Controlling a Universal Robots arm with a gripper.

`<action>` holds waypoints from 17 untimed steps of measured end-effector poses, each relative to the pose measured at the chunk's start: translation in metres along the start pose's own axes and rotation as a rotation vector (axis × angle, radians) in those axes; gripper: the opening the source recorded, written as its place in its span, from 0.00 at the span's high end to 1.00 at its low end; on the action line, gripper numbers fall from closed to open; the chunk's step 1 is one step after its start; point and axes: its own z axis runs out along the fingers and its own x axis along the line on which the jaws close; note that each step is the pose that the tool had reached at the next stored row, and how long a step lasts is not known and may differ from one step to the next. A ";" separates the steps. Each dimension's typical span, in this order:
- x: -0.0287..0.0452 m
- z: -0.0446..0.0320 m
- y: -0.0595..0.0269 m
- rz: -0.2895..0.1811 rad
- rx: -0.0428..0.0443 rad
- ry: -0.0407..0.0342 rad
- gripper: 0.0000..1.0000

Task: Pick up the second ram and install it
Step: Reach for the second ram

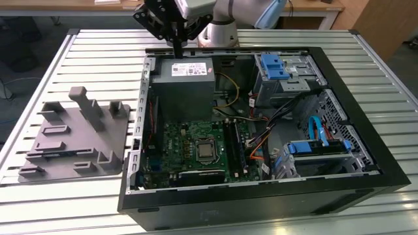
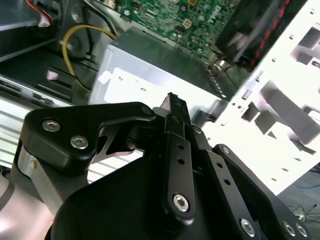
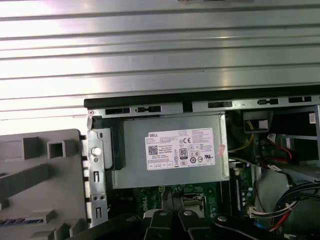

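Second ram [image 1: 62, 154], thin long strip of dark blue-green colour, lying low in a slot of the grey moulded tray [image 1: 49, 142], well apart from the pincer [image 1: 177, 54], toward the exterior view's left of it, pincer clenched on nothing, just above the grey power supply box [image 1: 185, 85]

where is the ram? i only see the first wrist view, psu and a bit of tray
Observer: In the exterior view the ram lies in the tray, at that view's left of the case.
Operator: is the pincer holding anything
Observer: In the second wrist view the pincer is shut with nothing in it.
Operator: is it near the tray
Observer: No, the exterior view shows it above the psu, apart from the tray.
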 end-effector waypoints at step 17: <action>0.0736 -0.0019 -0.0055 0.000 0.0000 -0.0002 0.90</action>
